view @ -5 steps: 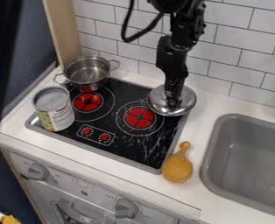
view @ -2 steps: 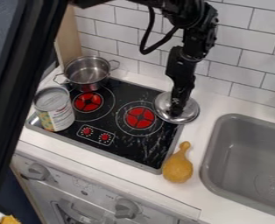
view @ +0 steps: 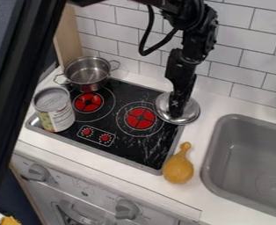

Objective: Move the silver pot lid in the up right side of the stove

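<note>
The black gripper [view: 176, 113] hangs down over the silver pot lid, its lower end at the lid's middle and hiding the handle area. Round and shiny, the silver pot lid [view: 190, 111] lies at the stove's upper right edge, partly over the black stove top and partly over the white counter. The stove [view: 121, 142] has two red burners, and the lid is just right of the right-hand one.
A metal pot [view: 87, 74] stands at the stove's upper left, with a tin can [view: 54, 110] below it. A yellow gourd-shaped object [view: 178, 168] lies on the counter [view: 120, 180] between stove and grey sink [view: 246, 154]. Tiled wall behind.
Gripper and lid have shifted slightly right and down since the first frame; between the second frame and now they have hardly moved. The dark frame at the left has swung further into view.
</note>
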